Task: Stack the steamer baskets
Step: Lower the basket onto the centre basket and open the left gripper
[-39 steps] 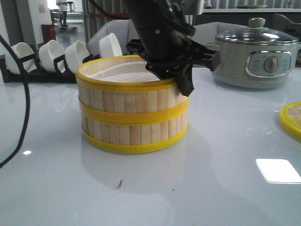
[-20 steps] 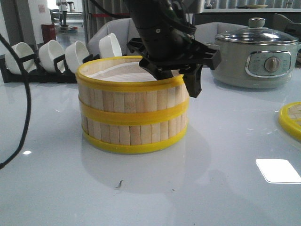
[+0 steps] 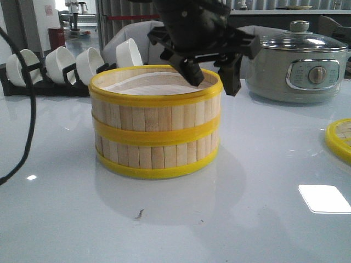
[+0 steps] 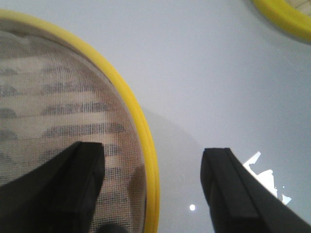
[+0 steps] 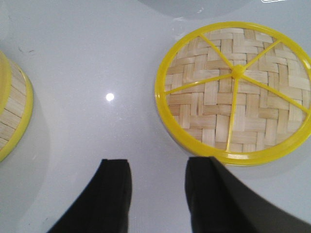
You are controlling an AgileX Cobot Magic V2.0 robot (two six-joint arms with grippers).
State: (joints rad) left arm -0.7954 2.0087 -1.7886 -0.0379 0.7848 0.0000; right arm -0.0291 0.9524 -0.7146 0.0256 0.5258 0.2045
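Observation:
Two steamer baskets stand stacked at mid-table, bamboo slats with yellow rims; a white liner lies in the top one. My left gripper hangs open just above the stack's right rim. In the left wrist view the left gripper has one finger over the liner and the other beyond the rim, touching nothing. The woven lid lies flat on the table to the right, its edge showing in the front view as the lid. My right gripper is open over bare table beside the lid.
A grey-green electric pot with a glass lid stands at the back right. White bowls in a black rack line the back left. A black cable hangs down the left side.
The left gripper, which straddled the top basket's right rim, has spread its fingers and risen clear of it. The stack has not moved.

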